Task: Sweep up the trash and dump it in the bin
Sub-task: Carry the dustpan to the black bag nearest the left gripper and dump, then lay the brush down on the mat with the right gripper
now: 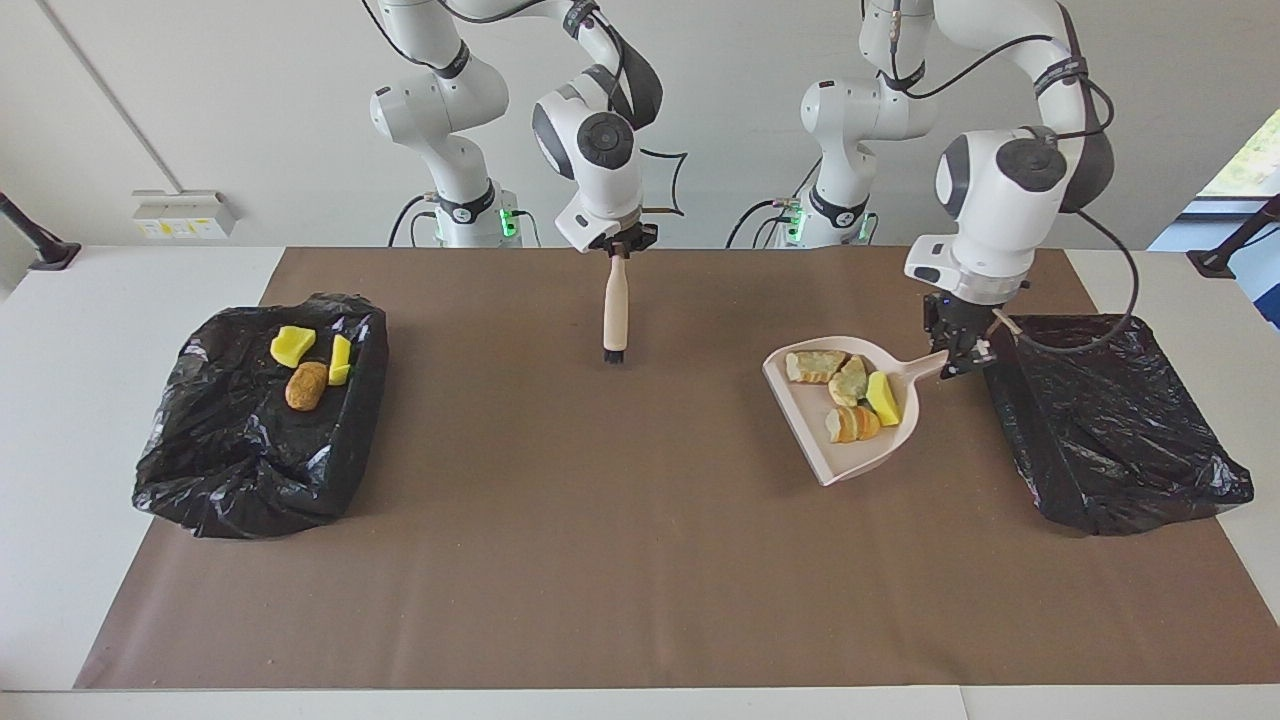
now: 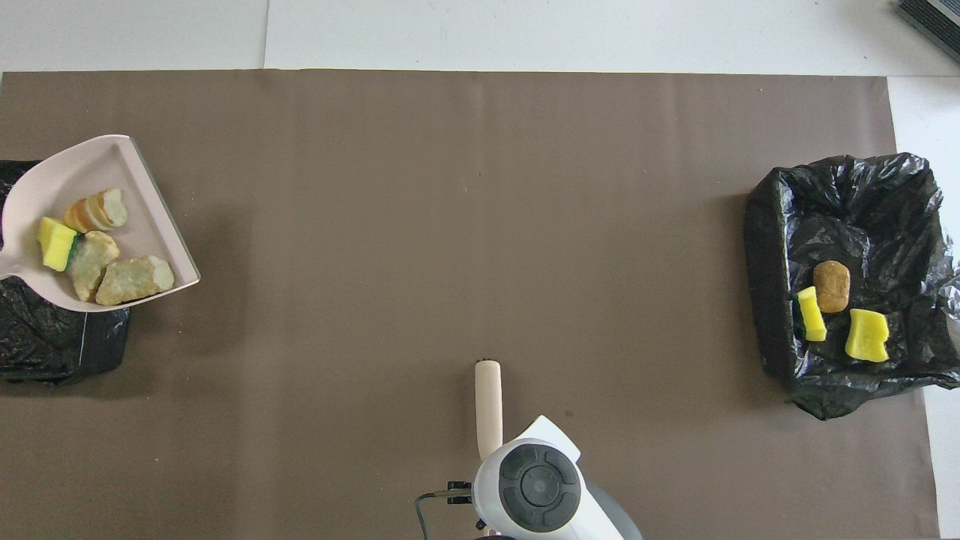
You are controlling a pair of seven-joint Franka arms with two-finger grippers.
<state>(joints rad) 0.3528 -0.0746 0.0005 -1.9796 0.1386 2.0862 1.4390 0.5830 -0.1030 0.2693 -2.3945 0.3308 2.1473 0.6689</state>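
A pink dustpan point(image 1: 835, 455) point(image 2: 142, 199) hangs in the air beside the black-lined bin point(image 1: 1110, 420) point(image 2: 45, 345) at the left arm's end of the table. My left gripper point(image 1: 958, 352) is shut on its handle. In the pan lie several pieces of trash: a yellow sponge wedge point(image 1: 882, 398) point(image 2: 57, 243), tan lumps point(image 1: 815, 366) point(image 2: 133, 280) and an orange-striped chunk point(image 1: 852, 424). My right gripper point(image 1: 618, 247) is shut on a wooden brush point(image 1: 616, 310) point(image 2: 488, 405), which hangs bristles down over the mat close to the robots. The overhead view does not include the left gripper.
A second black-lined bin point(image 1: 250, 470) point(image 2: 772, 225) stands at the right arm's end of the table, with two yellow wedges point(image 1: 292, 345) point(image 2: 867, 334) and a brown lump point(image 1: 306, 385) in it. A brown mat point(image 1: 600, 550) covers the table between the bins.
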